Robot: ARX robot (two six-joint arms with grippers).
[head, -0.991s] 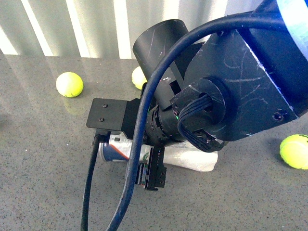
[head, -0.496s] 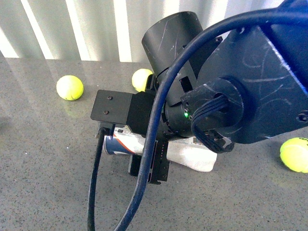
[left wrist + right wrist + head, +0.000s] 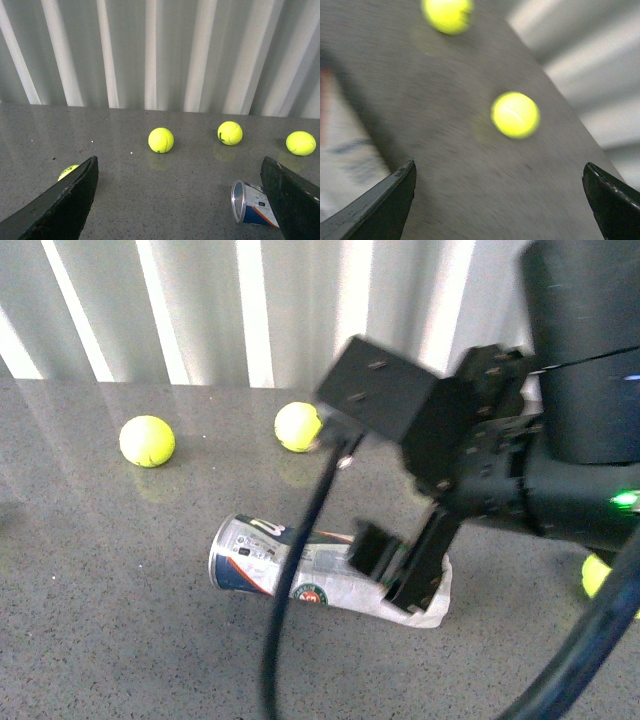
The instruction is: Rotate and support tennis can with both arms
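Front view: tennis can (image 3: 270, 558) flat on desk (image 3: 100, 630), right gripper (image 3: 398, 565) at its right end

The can lies on its side, rim pointing left. Blurred, the right gripper overlaps its other end; contact cannot be told. Both wrist views show fingers spread wide, gripping nothing; the can sits just beside one finger of the right gripper

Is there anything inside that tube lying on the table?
The tennis can shows no ball at its open mouth or through its clear end. Its label and the right hand cover the middle, so that part is unknown.
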